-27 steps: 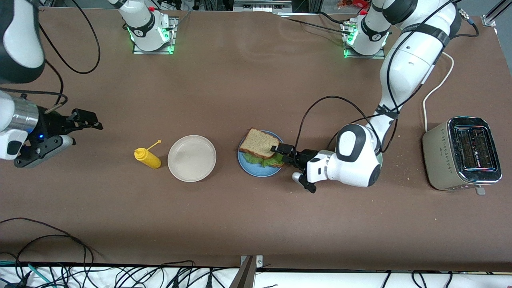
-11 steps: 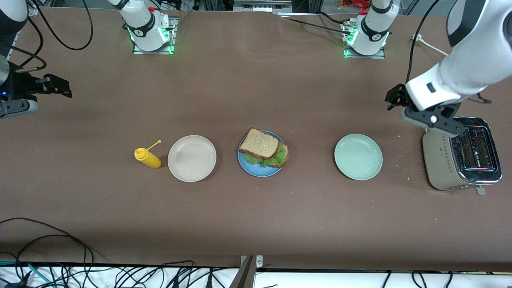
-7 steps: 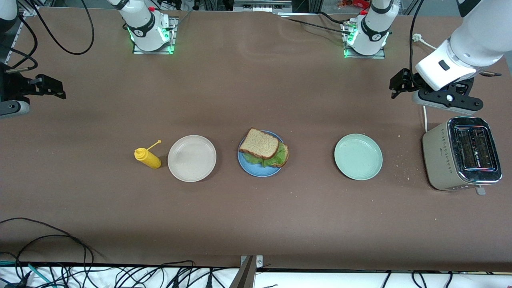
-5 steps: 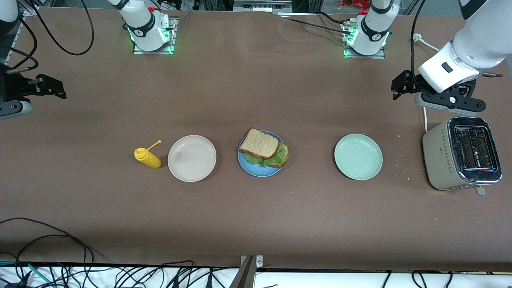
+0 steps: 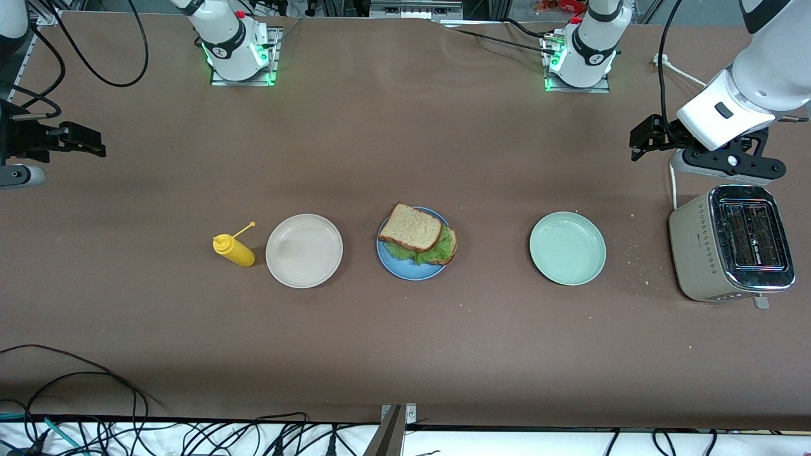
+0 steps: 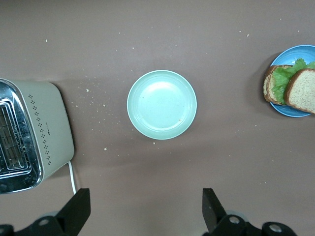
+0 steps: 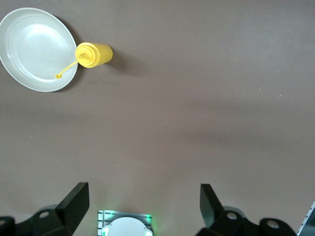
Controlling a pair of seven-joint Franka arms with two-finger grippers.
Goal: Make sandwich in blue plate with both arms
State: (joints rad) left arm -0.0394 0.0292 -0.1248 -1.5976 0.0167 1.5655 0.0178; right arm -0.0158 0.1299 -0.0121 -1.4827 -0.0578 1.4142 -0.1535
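Note:
The sandwich [image 5: 415,235] lies on the blue plate [image 5: 405,271] in the middle of the table: a top bread slice [image 5: 412,227], offset over green lettuce [image 5: 432,252] and a lower slice. My left gripper [image 5: 641,137] hangs open and empty over bare table beside the toaster. In the left wrist view the left gripper [image 6: 145,209] is wide open, with the sandwich [image 6: 290,88] and blue plate [image 6: 297,111] at the picture's edge. My right gripper [image 5: 89,140] hangs open at the right arm's end of the table. In its wrist view the right gripper [image 7: 145,201] holds nothing.
A pale green plate [image 5: 568,248] sits between the sandwich and the toaster [image 5: 732,244]. A beige plate [image 5: 304,250] and a yellow squeeze bottle [image 5: 233,249] stand toward the right arm's end. The toaster's white cord [image 5: 673,180] trails on the table. Crumbs lie near the toaster.
The left gripper has let go of the sandwich and drawn back and up to beside the toaster, uncovering the green plate. The right gripper has pulled back toward its table end.

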